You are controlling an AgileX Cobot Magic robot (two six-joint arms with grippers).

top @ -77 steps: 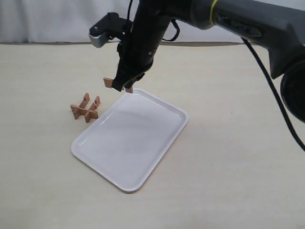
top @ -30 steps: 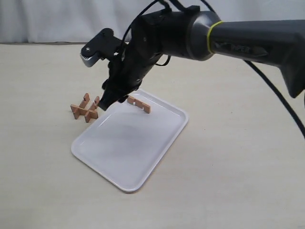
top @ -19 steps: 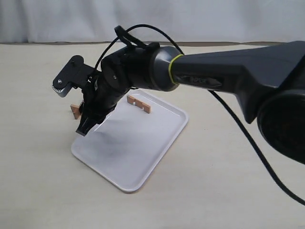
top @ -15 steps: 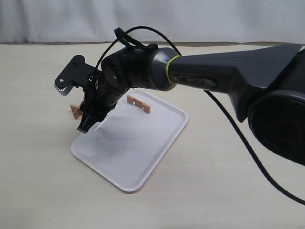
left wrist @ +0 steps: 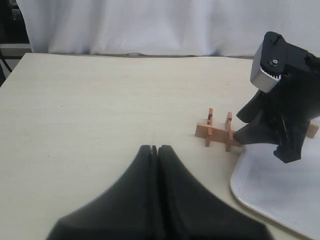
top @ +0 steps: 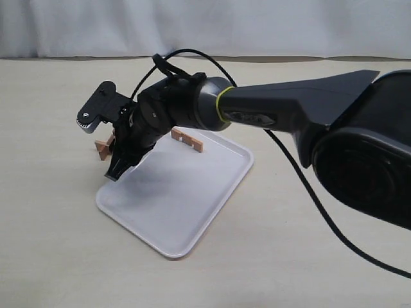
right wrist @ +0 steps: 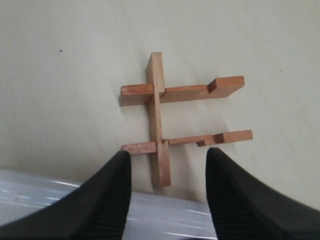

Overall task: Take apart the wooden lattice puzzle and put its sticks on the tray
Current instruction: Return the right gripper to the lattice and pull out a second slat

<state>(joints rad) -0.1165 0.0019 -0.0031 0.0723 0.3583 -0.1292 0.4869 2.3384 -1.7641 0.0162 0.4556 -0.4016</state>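
**A:** Exterior view first. How much done?

**B:** One of four, judging by the layout. Single notched stick [top: 187,139] lying on the white tray [top: 186,205], close to the rim at about 12 o'clock. Remainder of the wooden lattice puzzle [top: 102,148] on the table [top: 58,256], just off the tray's corner at about 10 o'clock, mostly hidden behind the black arm [top: 289,112].

**A:** And the grippers there?

**B:** Right gripper [top: 114,173] reaching across from 3 o'clock, hanging low over that 10 o'clock corner, just beside the puzzle. Fingers hard to tell apart from this angle. Left gripper nowhere in this view.

**A:** Left wrist view?

**B:** Left gripper [left wrist: 157,148] well apart from the work, fingers pressed together, clamped on nothing. Beyond it, the puzzle standing on the table beside the tray rim. Right gripper touching or nearly touching the puzzle's nearest end; cannot tell which.

**A:** Right wrist view?

**B:** Looks straight down on the puzzle: three sticks interlocked, one long piece crossed by two shorter-looking ones. Black fingers [right wrist: 112,195] spread apart, holding nothing, framing the end of the long piece from above. No contact evident. Tray rim just beside that end.

**A:** Left to do?

**B:** Probably three more pulls and three more placements. Roughly a quarter finished. Next grasp apparently lined up on the long piece, not yet closed.
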